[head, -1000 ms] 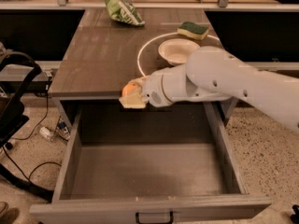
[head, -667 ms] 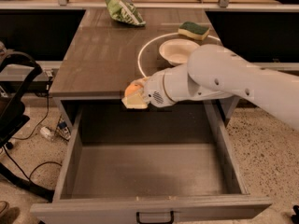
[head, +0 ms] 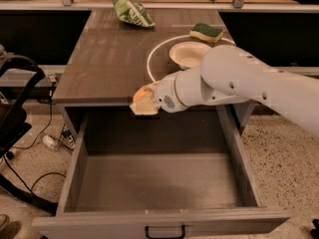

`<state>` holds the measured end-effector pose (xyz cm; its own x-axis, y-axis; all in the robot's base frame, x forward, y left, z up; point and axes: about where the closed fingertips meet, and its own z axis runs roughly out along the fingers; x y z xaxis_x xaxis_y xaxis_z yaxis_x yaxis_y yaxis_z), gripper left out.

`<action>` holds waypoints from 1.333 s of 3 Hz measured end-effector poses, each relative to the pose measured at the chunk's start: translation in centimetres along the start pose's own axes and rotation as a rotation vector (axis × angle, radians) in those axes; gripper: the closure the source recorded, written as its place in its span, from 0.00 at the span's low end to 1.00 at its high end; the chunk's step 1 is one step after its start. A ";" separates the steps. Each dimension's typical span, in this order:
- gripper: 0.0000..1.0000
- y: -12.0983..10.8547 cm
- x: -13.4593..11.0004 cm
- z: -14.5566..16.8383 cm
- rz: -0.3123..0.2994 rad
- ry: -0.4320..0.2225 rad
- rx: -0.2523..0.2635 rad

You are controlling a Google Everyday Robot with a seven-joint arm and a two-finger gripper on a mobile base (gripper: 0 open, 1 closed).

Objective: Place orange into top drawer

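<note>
The orange (head: 141, 92) is small and round, and only its top shows between the gripper's pale fingers. My gripper (head: 144, 101) is shut on it, at the table's front edge above the rear of the top drawer. The top drawer (head: 159, 183) is pulled fully open below; it is a wide grey box with nothing in it. Its front panel carries a small black handle (head: 165, 231) at the bottom of the view. My white arm reaches in from the right.
On the dark table (head: 104, 59) stand a white bowl (head: 188, 54) inside a white ring, a green and yellow sponge (head: 206, 32) and a green chip bag (head: 131, 13) at the back. A black chair frame and cables (head: 20, 128) lie to the left on the floor.
My gripper with the orange has stayed in place at the table's front edge. The drawer has not moved.
</note>
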<state>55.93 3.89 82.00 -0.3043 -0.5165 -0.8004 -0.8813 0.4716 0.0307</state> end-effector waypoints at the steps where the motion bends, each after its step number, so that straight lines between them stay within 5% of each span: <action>1: 1.00 0.0 0.0 0.0 0.000 0.000 0.000; 4: 1.00 0.0 0.0 0.0 0.000 0.000 0.001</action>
<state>55.93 3.88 82.02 -0.3043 -0.5164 -0.8005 -0.8811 0.4719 0.0304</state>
